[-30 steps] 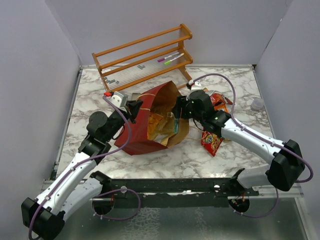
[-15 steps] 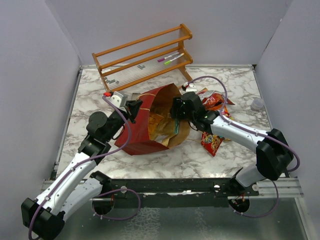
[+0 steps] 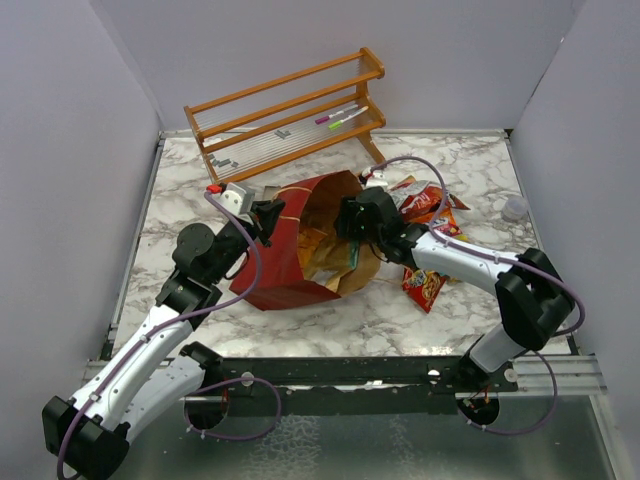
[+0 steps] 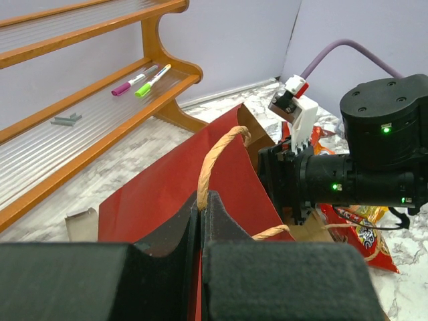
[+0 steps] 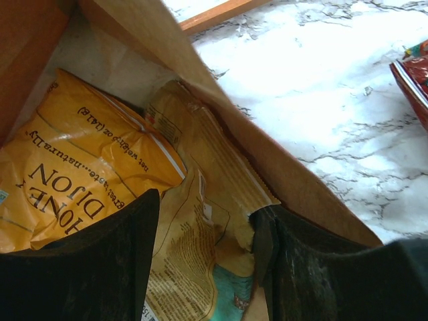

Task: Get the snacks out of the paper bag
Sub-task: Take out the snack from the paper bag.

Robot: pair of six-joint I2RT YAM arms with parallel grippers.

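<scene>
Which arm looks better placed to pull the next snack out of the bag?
Probably right. The right claw is open inside the paper bag, straddling the tan-gold pouch; the left claw is shut on the handle.

You see a wooden slatted rack (image 3: 262,128) at the marble table's (image 3: 470,160) far side, with a pink pen (image 3: 334,116) and green pen (image 3: 346,122) side by side on it.

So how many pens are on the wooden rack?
2: a pink pen and a green pen, side by side on one shelf of the rack. No others show.
</scene>
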